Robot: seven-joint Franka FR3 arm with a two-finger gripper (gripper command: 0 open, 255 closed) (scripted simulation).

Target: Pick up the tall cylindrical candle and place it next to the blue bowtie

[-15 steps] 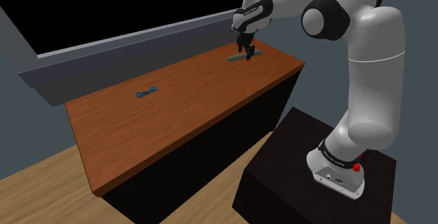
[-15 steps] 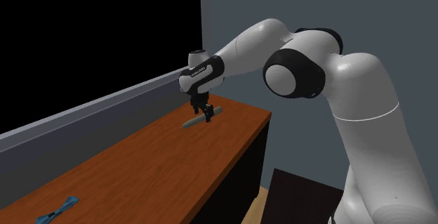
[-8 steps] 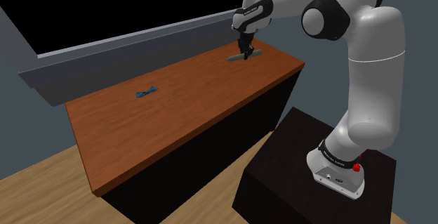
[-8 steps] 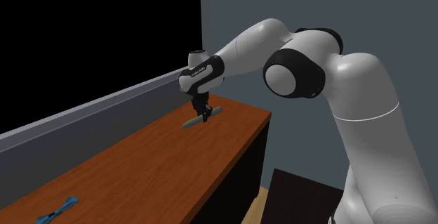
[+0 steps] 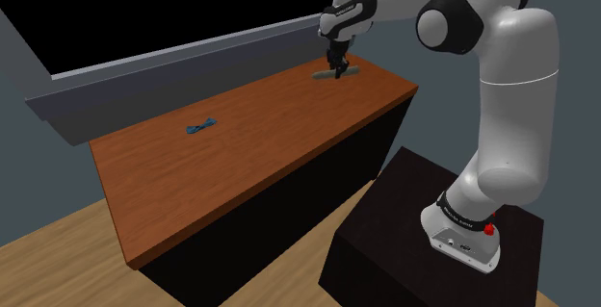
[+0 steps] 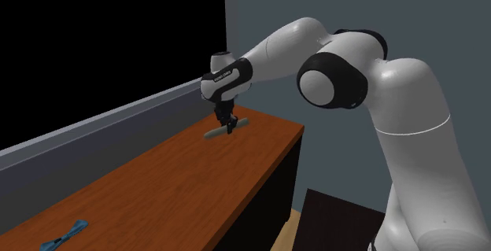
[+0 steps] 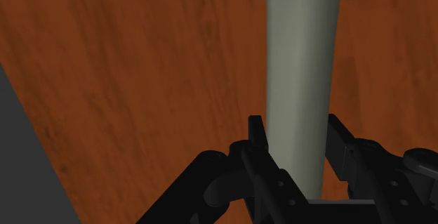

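Closed narrow on the candle (image 7: 300, 82) with the hand (image 7: 298, 142), one black finger pressed to each flank. Found near the far corner of the reddish-brown worktop (image 5: 270, 151), toward 1 o'clock in the shoulder view, close to the grey ledge. Cannot tell whether lifted clear of the wood or resting on it.

Judged as risks from here:
- Could swivel or slide between the pads, being smooth, round and long, and gripped crosswise by two thin fingers only.
- Could roll toward the near edge if let slip, since carried on its side.
- Faces a long carry to the blue bowtie (image 5: 201, 126), well apart at about 8 o'clock from the candle in the shoulder view, so plenty of room for a tilt to grow.
- Might nudge or cover the bowtie if set down too close.

As for looks: pale grey-green, plain and matte, a slim straight cylinder lying along the 8-to-2 o'clock line in the shoulder view. No wick made out.
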